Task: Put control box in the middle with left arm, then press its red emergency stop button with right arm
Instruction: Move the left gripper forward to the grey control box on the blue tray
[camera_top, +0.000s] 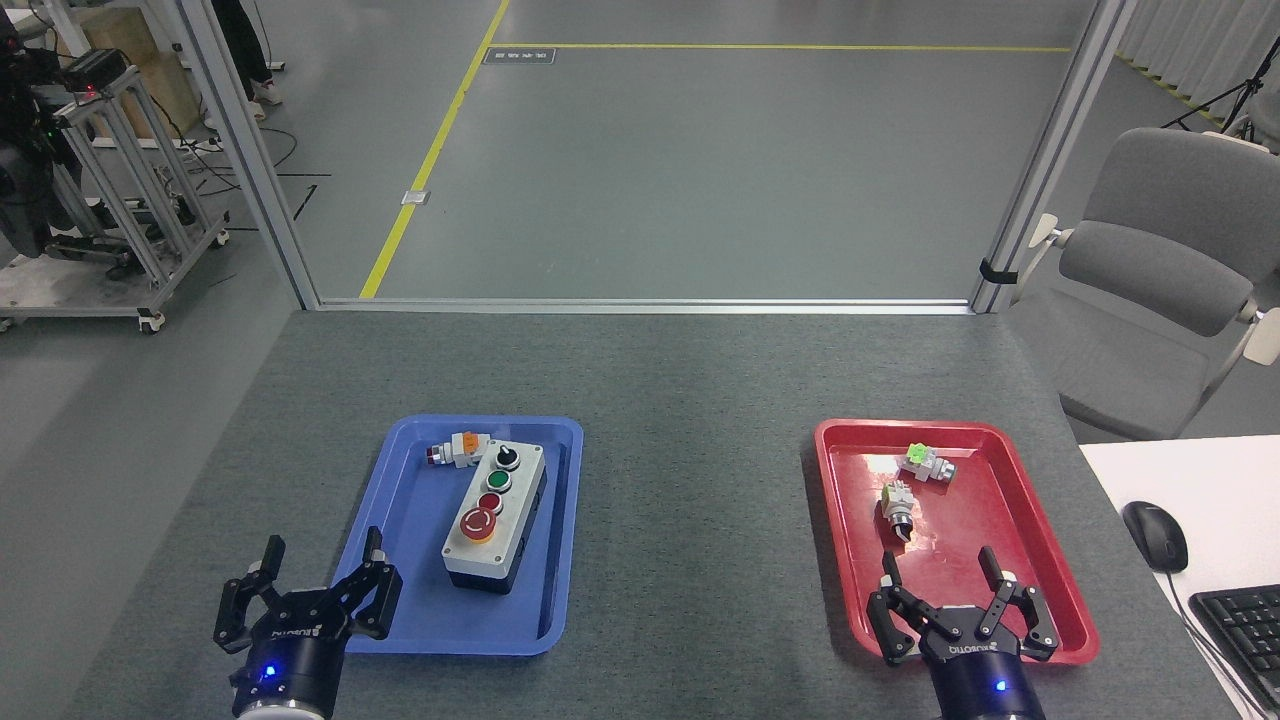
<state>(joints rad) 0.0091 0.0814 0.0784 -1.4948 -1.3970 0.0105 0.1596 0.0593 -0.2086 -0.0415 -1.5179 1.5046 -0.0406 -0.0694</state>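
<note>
Closest to me, the left arm's gripper is hanging over the near left corner of the blue tray with its fingers spread wide and holding nothing, and the right arm's gripper is waiting wide and empty over the near end of the red tray. A little farther in, the control box is lying inside the blue tray (not in the middle of the table yet), and it is looking hard, blocky and probably a bit heavy, so pinching its two long smooth sides near the middle is looking like the best hold. Its long way is running from near to far, leaning a bit right, with the red emergency stop button at the near end and the black knob at the far end, all facing up.
</note>
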